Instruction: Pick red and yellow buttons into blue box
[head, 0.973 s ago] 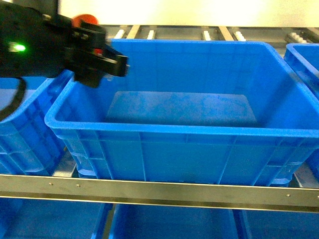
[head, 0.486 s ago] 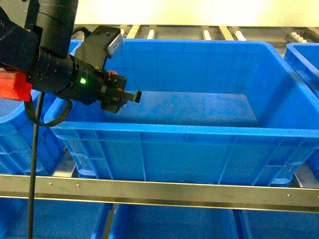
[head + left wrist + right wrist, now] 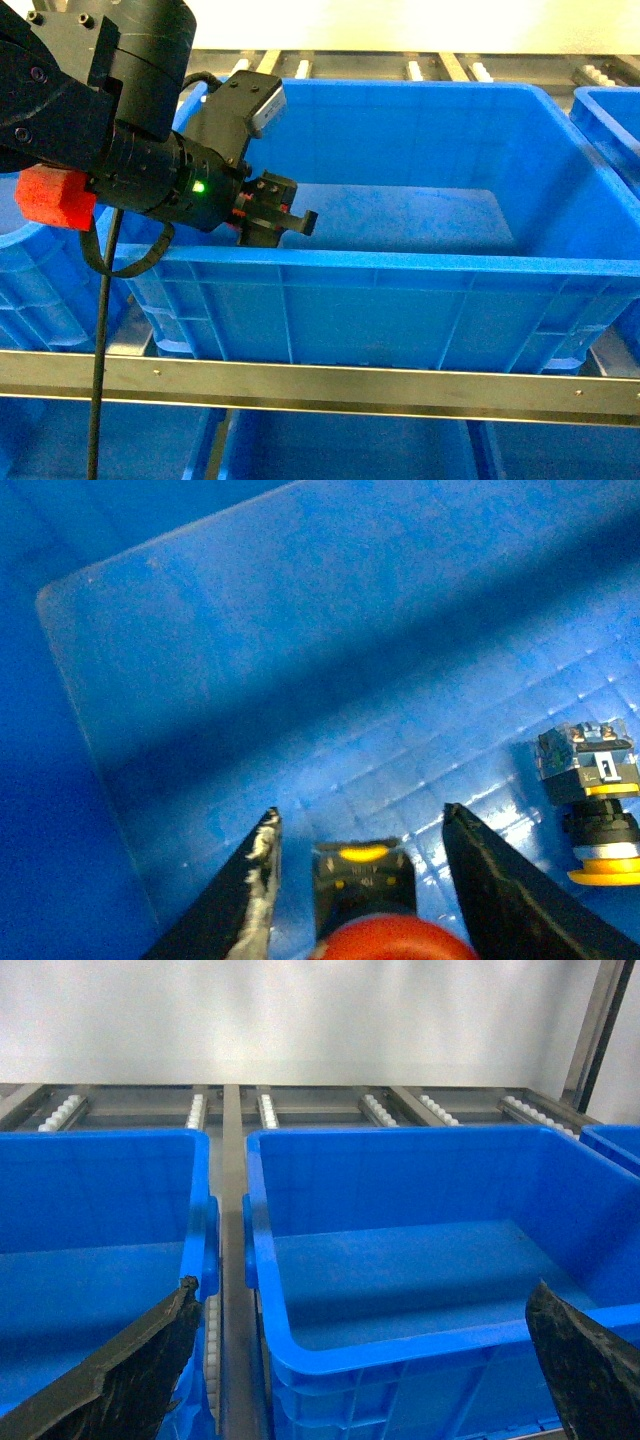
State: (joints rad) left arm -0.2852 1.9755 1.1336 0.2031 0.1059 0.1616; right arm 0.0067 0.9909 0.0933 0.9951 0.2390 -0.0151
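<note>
Lying sideways, yellow button (image 3: 597,810) cap toward camera; left fingers (image 3: 262,880) apart flanking red button (image 3: 385,920).

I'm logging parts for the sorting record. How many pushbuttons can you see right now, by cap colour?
Red button: 1, between the open fingers of the left gripper
Yellow button: 1, lying on its side on the floor of the blue box
Total: 2
</note>
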